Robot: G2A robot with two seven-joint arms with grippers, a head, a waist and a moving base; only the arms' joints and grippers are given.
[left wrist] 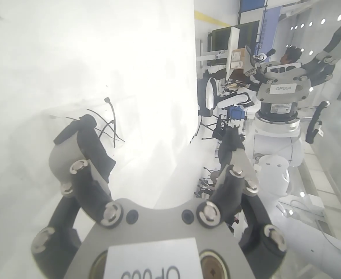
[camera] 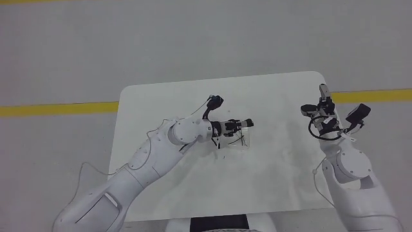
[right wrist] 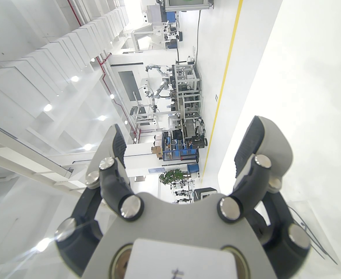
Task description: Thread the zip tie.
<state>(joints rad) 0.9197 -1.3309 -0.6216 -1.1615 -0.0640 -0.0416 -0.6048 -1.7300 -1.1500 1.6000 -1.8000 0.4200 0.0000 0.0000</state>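
The zip ties [left wrist: 110,123] lay in a loose, crossed bunch of black straps on the white bench [camera: 167,103], near its middle. The left pincer [left wrist: 157,129] was positioned close over the bench with its fingers apart and nothing between them. The bunch lay just beside and slightly beyond one finger [left wrist: 84,137], outside the gap rather than within it. Because the straps crossed one another, no single long axis applied; one strap with a visible head pointed roughly away from the pincer. The right pincer [right wrist: 186,127] was held at the bench's right edge, fingers likewise apart and empty, well apart from the ties. The left arm was therefore the nearer one, and a grasp would probably require shifting its pincer sideways toward the bunch.
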